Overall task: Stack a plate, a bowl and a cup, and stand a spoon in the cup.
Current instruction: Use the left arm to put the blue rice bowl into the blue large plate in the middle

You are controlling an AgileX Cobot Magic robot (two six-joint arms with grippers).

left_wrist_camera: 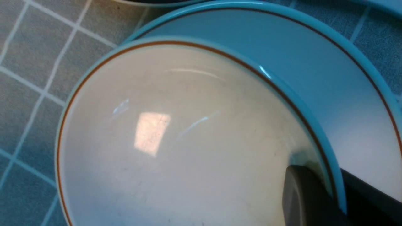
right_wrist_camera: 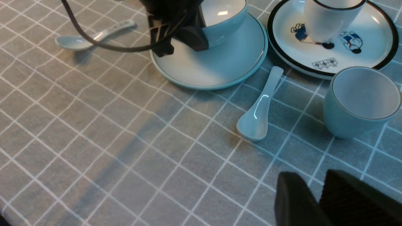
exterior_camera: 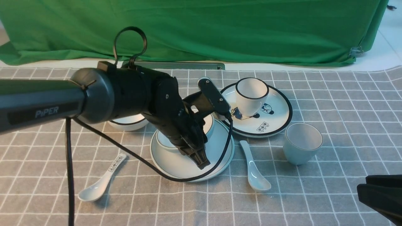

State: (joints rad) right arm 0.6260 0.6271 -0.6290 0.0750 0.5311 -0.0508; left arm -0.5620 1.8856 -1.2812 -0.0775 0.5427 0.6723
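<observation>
1. While the left gripper [exterior_camera: 201, 161] works at the bowl [left_wrist_camera: 172, 141], its jaws are clenched on the bowl wall: one finger [left_wrist_camera: 301, 197] lies inside the rim, the other outside it.
2. The bowl is on the plate [exterior_camera: 220, 153], off-centre toward the plate's far left. Whether it rests fully flat cannot be determined.
3. Status, as judged: the bowl-on-plate step is placed but not released.
4. The cup [exterior_camera: 302, 142] stands upright on the cloth [exterior_camera: 345, 110], to the right of the plate and apart from it. It is not yet stacked.
5. The spoon [exterior_camera: 252, 171] lies flat on the cloth between plate and cup, scoop end toward the robot. It is not yet picked up.
6. The right gripper [right_wrist_camera: 314, 179] hovers at the near right, nearer the cup than the plate. Its jaws are slightly parted and grasp nothing.
7. Remaining, as judged: release the bowl, set the cup in the bowl, stand the spoon in the cup.
</observation>
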